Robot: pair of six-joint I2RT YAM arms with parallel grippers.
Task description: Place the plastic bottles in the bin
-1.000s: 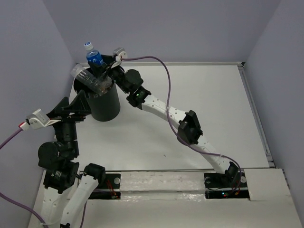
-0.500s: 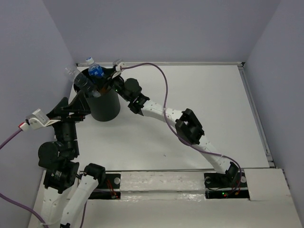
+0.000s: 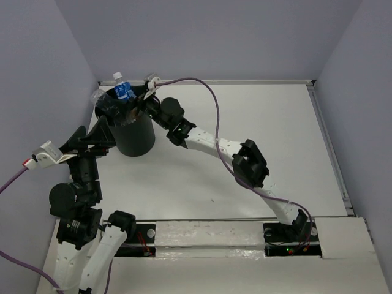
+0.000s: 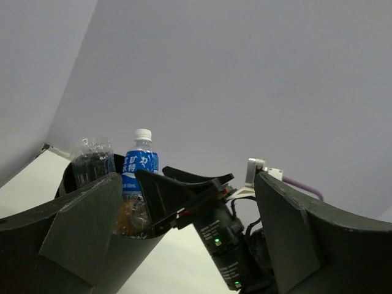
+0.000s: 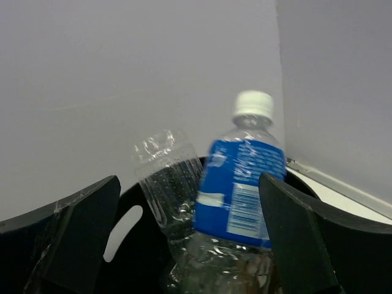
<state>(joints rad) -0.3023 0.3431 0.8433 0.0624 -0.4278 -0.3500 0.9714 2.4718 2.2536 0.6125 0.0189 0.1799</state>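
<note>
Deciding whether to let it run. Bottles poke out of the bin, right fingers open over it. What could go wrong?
The blue-label bottle pokes high above the bin, cap up; it may topple out instead of settling.
The clear bottle leans at the rim; a knock could send it onto the table.
The right arm's open fingers flank the blue-label bottle; retreating could snag it.

I am seeing white characters running down the blue-labelled bottle (image 4: 139,166), and small print too, but I am reading none of it.
</note>
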